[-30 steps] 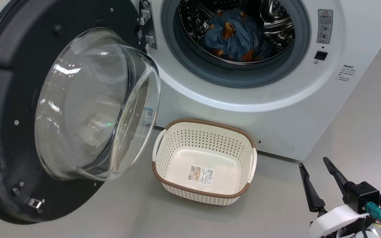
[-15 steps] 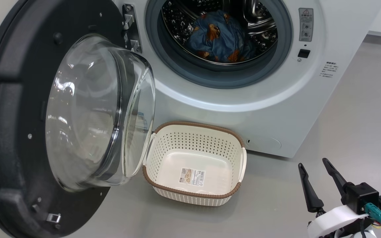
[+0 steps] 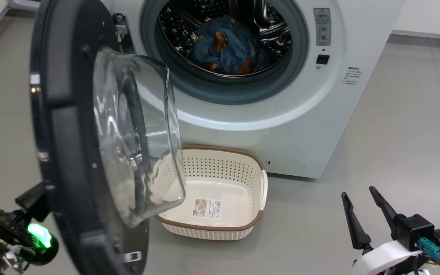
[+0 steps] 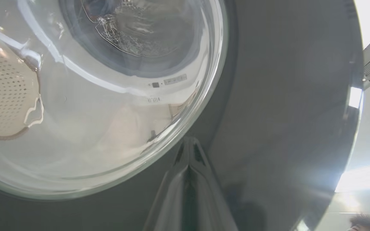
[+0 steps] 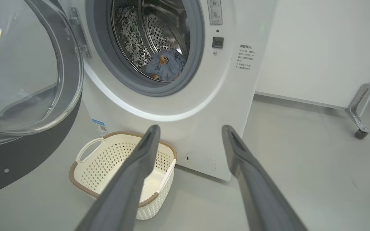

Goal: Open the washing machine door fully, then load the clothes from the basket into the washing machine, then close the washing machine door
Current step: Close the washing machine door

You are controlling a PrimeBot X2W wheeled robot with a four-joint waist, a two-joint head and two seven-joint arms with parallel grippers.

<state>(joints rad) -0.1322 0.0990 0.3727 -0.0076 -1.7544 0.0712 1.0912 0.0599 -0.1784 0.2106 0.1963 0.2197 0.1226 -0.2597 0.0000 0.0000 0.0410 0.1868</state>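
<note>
The washing machine (image 3: 243, 130) stands with its drum open, and the light blue clothes (image 3: 227, 46) lie inside the drum. The washing machine door (image 3: 63, 133) hangs half swung, nearly edge-on to me, and its glass bowl (image 3: 136, 133) overlaps the basket's left end. The cream basket (image 3: 220, 166) sits on the floor before the machine with only a label on its floor. My left gripper (image 4: 189, 144) is shut, tips against the door's black outer rim (image 4: 268, 96). My left arm (image 3: 25, 229) shows behind the door. Low at the right, my right gripper (image 3: 357, 192) is open and holds nothing.
Grey floor spreads to the right of the machine. A white panel (image 5: 300, 48) and a metal leg on a caster (image 5: 360, 106) stand further right. A person's hair (image 4: 365, 221) shows at a lower corner of the left wrist view.
The door has swung towards the machine and now shows more edge-on, its glass covering part of the basket. The head camera has turned, and my left arm has come into sight. The right gripper stays put.
</note>
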